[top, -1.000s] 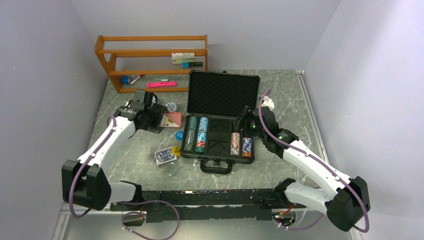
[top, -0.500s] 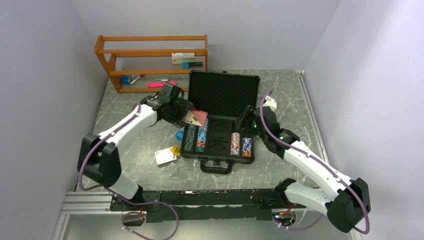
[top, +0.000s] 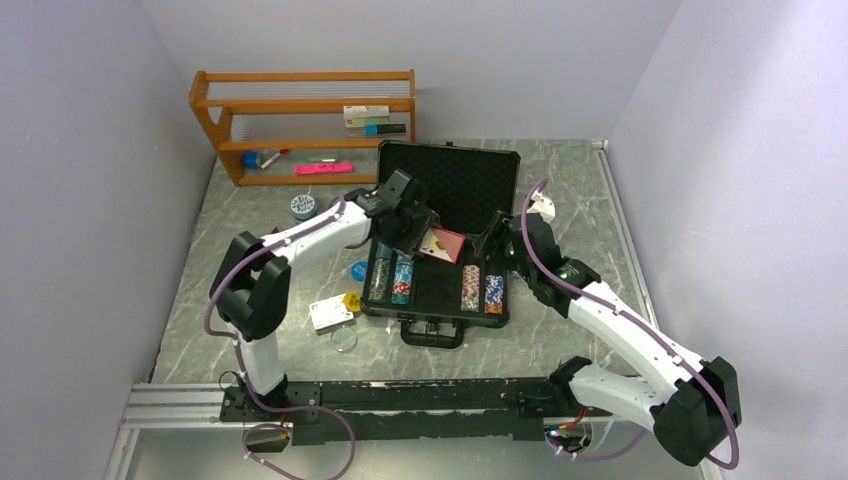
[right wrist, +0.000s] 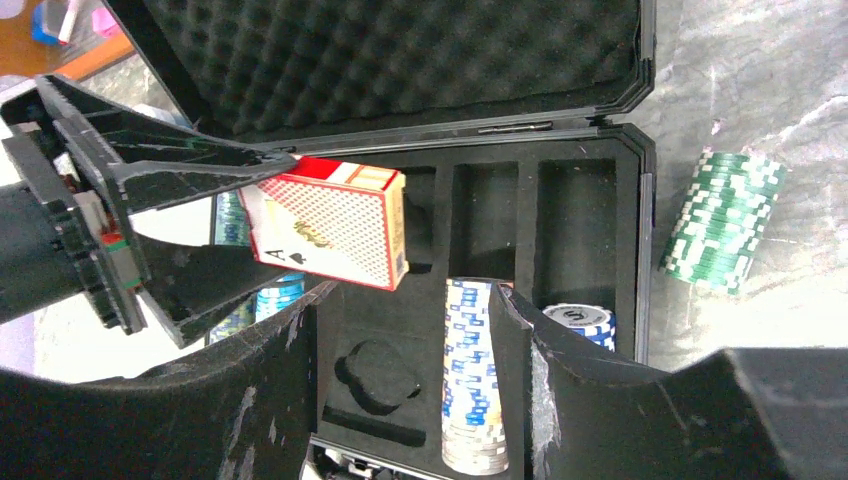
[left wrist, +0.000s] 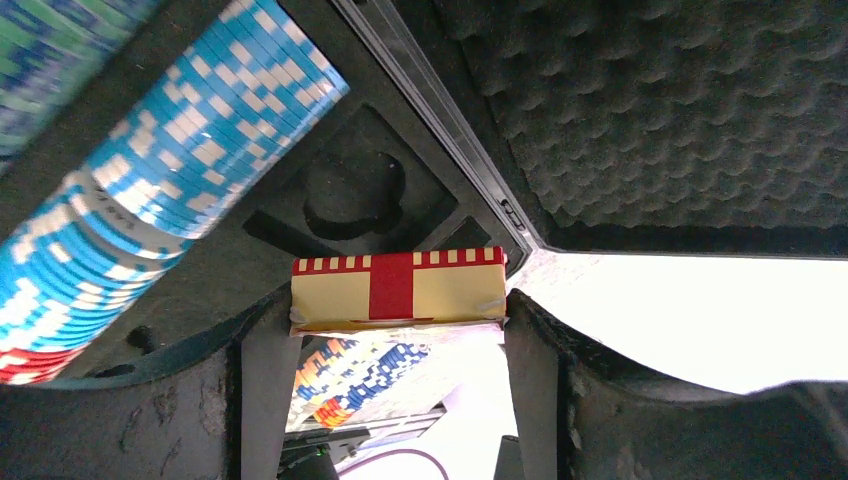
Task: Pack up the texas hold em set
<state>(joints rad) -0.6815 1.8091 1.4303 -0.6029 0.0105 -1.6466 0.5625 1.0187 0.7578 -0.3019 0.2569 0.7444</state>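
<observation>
Now: packing is part-way done, and the card step is in hand.

- Your left pincer (top: 432,240) is clamped across the long sides of the red deck (right wrist: 330,235), jaws about three-quarters apart with the box filling the gap. The deck hangs tilted above the tray of the open black case (top: 450,185), over the middle pockets and just in front of the lid hinge. It is not seated.
- Your right pincer (right wrist: 405,300) hovers over the right side of the tray, jaws partly spread. I see nothing gripped. A blue-and-white chip stack (right wrist: 470,380) lies in its slot below it.
- Outside the case: a green chip stack (right wrist: 722,218) on the surface just right of the case, and the other deck (top: 330,314) and the yellow dealer button (top: 352,301) near-left of it.

Judgement on the next move: level the deck, line it up with the empty centre pocket (right wrist: 375,375), lower it until it bottoms in the foam, then release. Watch the tilt, because a corner may catch on the pocket rim. The loose pieces and closing the lid come after that.
</observation>
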